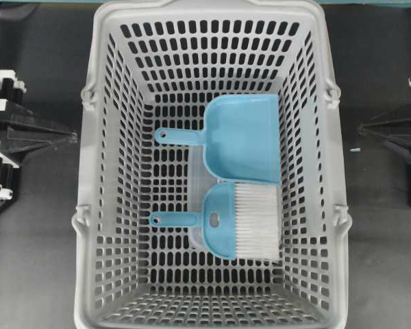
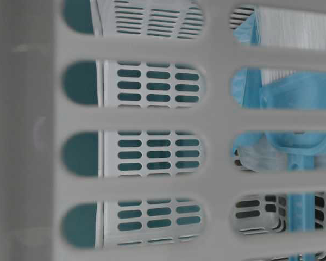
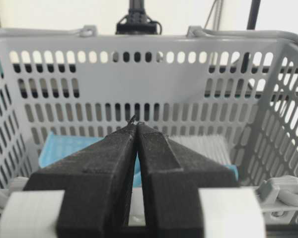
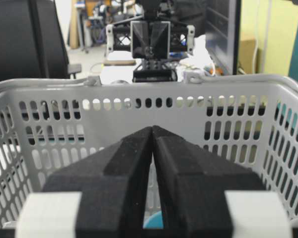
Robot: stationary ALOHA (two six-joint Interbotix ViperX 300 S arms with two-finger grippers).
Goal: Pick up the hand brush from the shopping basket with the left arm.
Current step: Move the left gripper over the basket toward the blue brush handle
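The hand brush [image 1: 241, 221] lies flat on the floor of the shopping basket [image 1: 89, 171], toward its right side. The light blue head and white bristles point right and the thin handle points left. In the left wrist view its white bristles [image 3: 203, 144] show past the jaws, low inside the basket [image 3: 139, 84]. My left gripper [image 1: 72, 137] is shut and empty, outside the basket's left wall; its tips [image 3: 136, 124] meet. My right gripper [image 1: 361, 129] is shut and empty, outside the right wall, and it also shows in the right wrist view [image 4: 152, 128].
A blue dustpan scoop [image 1: 243, 137] lies just beyond the brush, handle to the left; it shows as blue plastic [image 3: 64, 148] in the left wrist view. A clear plastic piece [image 1: 197, 192] lies under both. The basket wall [image 2: 152, 119] fills the table-level view.
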